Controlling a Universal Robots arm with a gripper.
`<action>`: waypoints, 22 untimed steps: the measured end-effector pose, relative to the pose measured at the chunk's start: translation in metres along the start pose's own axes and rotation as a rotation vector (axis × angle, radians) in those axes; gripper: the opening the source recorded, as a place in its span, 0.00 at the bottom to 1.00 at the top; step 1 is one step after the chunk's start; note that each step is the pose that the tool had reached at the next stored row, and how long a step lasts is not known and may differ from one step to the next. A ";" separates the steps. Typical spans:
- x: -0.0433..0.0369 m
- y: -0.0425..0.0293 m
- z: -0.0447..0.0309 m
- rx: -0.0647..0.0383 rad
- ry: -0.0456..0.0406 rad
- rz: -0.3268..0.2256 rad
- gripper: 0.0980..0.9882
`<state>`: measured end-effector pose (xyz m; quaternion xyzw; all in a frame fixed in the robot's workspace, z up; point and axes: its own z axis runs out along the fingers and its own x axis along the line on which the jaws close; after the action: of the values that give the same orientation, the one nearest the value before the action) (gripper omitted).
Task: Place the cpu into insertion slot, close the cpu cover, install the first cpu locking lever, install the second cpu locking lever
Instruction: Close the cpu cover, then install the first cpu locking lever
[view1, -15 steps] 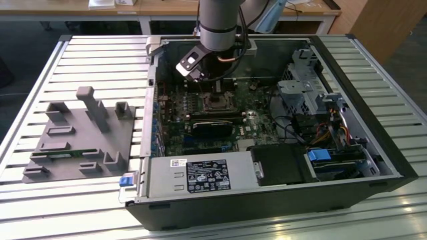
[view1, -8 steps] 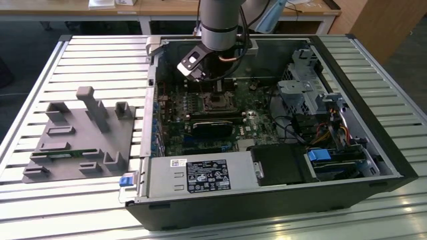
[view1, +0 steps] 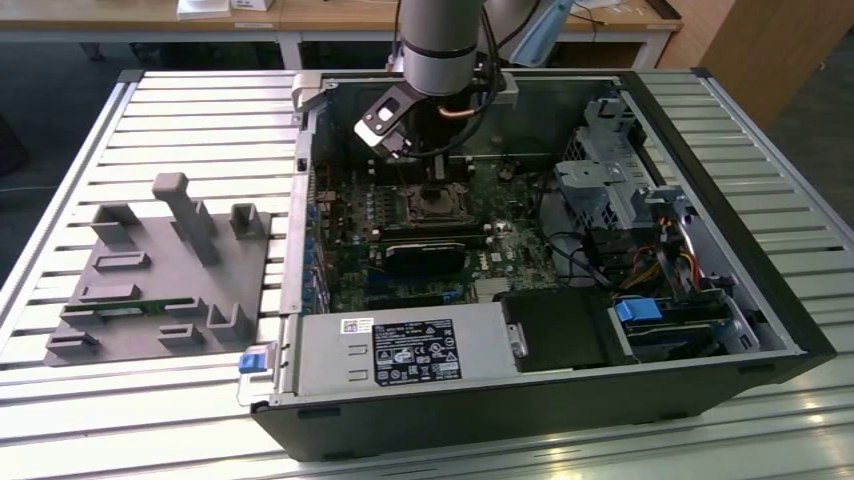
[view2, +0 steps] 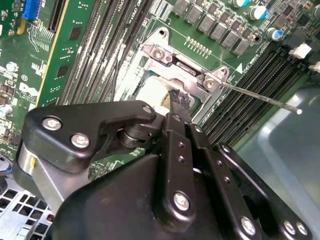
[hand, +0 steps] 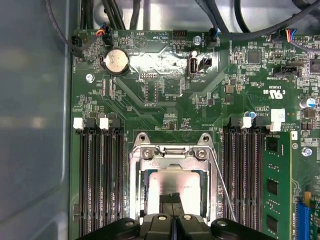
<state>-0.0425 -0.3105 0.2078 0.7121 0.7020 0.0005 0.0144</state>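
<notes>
My jaws, shut and empty, sit at the cpu cover lying over the cpu just beneath them; closing the cover seems in hand, the locking lever alongside not yet latched

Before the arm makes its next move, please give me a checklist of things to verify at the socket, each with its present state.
1. The cpu seated in the insertion slot: ok, its pale face shows inside the rim.
2. The cpu cover lowered over the chip: ok, it seems to lie flat.
3. The locking lever latched: not ok, the thin rod runs aslant beside the socket.
4. The fingers shut, above the cpu's face: ok.
5. The fingers touching the cpu: cannot tell.
</notes>
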 end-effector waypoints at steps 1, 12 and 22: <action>0.0000 0.0006 0.0000 0.000 -0.0001 0.000 0.01; 0.0001 0.0048 0.0001 0.000 0.0000 0.000 0.01; 0.0000 0.0049 -0.0027 0.000 -0.0001 0.000 0.01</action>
<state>-0.0376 -0.3105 0.2106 0.7121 0.7019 0.0004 0.0144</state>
